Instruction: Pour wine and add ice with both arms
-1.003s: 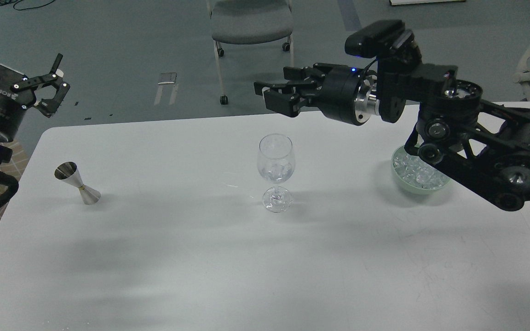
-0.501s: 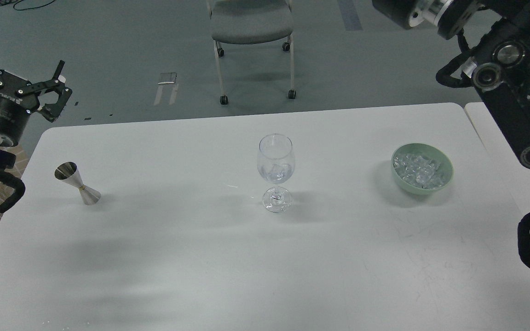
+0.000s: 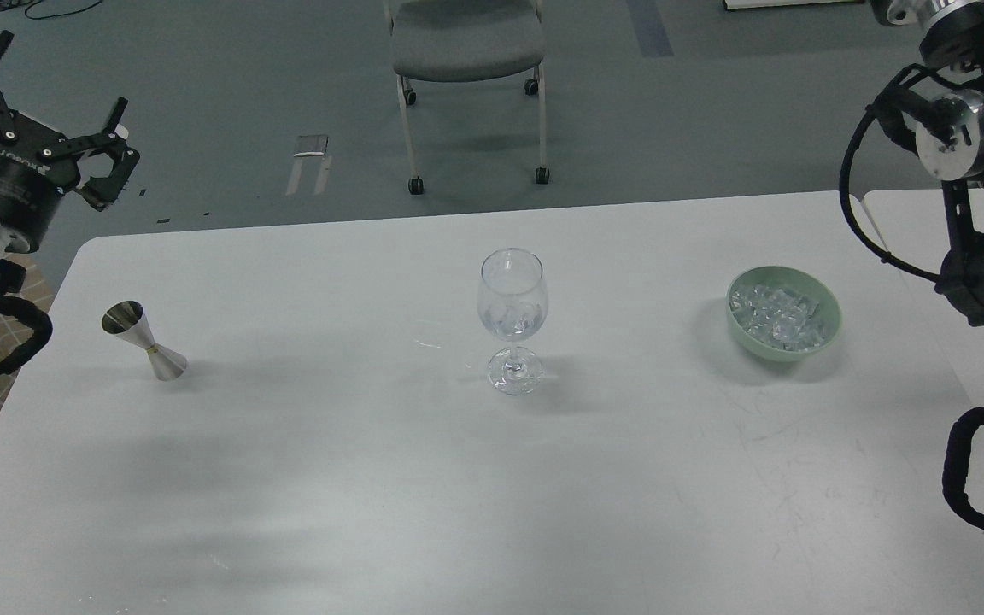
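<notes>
A clear wine glass (image 3: 512, 318) stands upright at the middle of the white table (image 3: 372, 478), with a few ice cubes (image 3: 516, 318) in its bowl; any wine in it cannot be made out. A green bowl (image 3: 825, 335) at the right holds a heap of ice (image 3: 776, 318). A steel jigger (image 3: 143, 340) stands upright at the left. My left gripper (image 3: 52, 102) is open and empty, raised beyond the table's far left corner. My right arm (image 3: 983, 239) rises along the right edge; its gripper is out of view above.
A grey office chair (image 3: 466, 51) on castors stands on the floor behind the table. A second white table (image 3: 910, 222) adjoins at the right. Black cable loops (image 3: 970, 478) hang at the right edge.
My right arm has swung from over the glass up and to the right, taking its gripper out of the view. The left gripper has barely moved. Glass, bowl and jigger have not moved.
</notes>
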You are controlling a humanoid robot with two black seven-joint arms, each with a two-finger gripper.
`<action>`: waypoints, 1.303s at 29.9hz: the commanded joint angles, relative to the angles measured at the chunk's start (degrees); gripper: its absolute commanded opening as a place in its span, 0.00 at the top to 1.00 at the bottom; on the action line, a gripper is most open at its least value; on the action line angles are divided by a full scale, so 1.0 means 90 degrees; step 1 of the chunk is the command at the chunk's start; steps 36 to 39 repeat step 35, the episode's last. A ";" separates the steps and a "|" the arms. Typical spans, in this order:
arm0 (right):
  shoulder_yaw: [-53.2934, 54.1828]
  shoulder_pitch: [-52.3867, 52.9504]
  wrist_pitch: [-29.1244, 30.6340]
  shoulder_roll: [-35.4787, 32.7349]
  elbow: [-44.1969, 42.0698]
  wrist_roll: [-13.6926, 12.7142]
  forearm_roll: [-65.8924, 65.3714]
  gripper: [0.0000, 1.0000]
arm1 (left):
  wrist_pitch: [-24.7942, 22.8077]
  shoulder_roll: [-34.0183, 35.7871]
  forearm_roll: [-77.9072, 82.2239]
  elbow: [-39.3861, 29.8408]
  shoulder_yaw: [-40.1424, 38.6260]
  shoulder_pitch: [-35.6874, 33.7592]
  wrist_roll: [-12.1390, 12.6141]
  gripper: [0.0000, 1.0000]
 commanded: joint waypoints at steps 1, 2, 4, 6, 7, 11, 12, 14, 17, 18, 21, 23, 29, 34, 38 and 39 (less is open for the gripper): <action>0.0007 -0.0006 0.0029 0.0015 -0.0528 0.0015 0.1310 0.01 | 0.0033 -0.0057 0.0853 0.0011 0.0005 -0.0053 -0.0808 0.05; -0.0003 -0.0006 0.0058 0.0025 -0.0694 0.0015 0.1760 0.01 | 0.0062 -0.0086 0.0864 0.0021 0.0005 -0.0054 -0.0868 0.05; -0.0013 -0.0006 0.0223 0.0073 -0.0977 0.0015 0.2347 0.01 | 0.0082 -0.0106 0.0865 0.0108 0.0015 -0.0063 -0.0869 0.05; -0.0003 -0.0006 0.0428 0.0142 -0.1241 0.0025 0.2652 0.01 | 0.0073 -0.0155 0.0865 0.0216 0.0015 -0.0112 -0.0849 0.05; -0.0003 -0.0006 0.0690 0.0200 -0.1533 0.0034 0.2847 0.00 | 0.0063 -0.0223 0.0865 0.0342 0.0025 -0.0209 -0.0820 0.05; 0.0017 -0.0025 0.1620 0.0347 -0.2170 0.0083 0.3141 0.00 | 0.0024 -0.0253 0.0865 0.0948 0.0317 -0.0629 -0.0625 0.05; 0.0026 -0.0054 0.1766 0.0396 -0.2238 0.0093 0.3258 0.00 | -0.0005 -0.0243 0.0874 0.1162 0.0482 -0.0794 -0.0586 0.05; 0.0036 -0.0084 0.1816 0.0425 -0.2249 0.0103 0.3434 0.00 | -0.0035 -0.0204 0.0874 0.1319 0.0659 -0.0883 -0.0576 0.05; 0.0036 -0.0133 0.1855 0.0455 -0.2258 0.0103 0.3815 0.00 | -0.0240 -0.0184 0.0874 0.1379 0.0904 -0.0942 -0.0566 0.05; 0.0036 -0.0143 0.1865 0.0455 -0.2258 0.0103 0.3873 0.00 | -0.0288 -0.0204 0.0874 0.1379 0.0914 -0.0942 -0.0566 0.05; 0.0036 -0.0210 0.1894 0.0474 -0.2258 0.0151 0.3903 0.00 | -0.0298 -0.0243 0.0865 0.1379 0.0914 -0.0942 -0.0576 0.05; 0.0036 -0.0289 0.1952 0.0474 -0.2258 0.0229 0.3903 0.00 | -0.0308 -0.0243 0.0865 0.1388 0.0914 -0.0942 -0.0576 0.05; 0.0036 -0.0416 0.2158 0.0474 -0.2258 0.0298 0.3903 0.00 | -0.0338 -0.0292 0.0884 0.1359 0.0914 -0.0923 -0.0576 0.05; 0.0182 -0.0436 0.2168 0.0474 -0.2239 0.0542 0.3903 0.00 | -0.0328 -0.0331 0.0884 0.1349 0.0943 -0.0933 -0.0566 0.04; 0.0279 -0.0436 0.2168 0.0484 -0.2239 0.0610 0.3903 0.00 | -0.0328 -0.0331 0.0884 0.1359 0.0943 -0.0923 -0.0566 0.04; 0.0279 -0.0436 0.2168 0.0484 -0.2239 0.0610 0.3903 0.00 | -0.0328 -0.0331 0.0884 0.1359 0.0943 -0.0923 -0.0566 0.04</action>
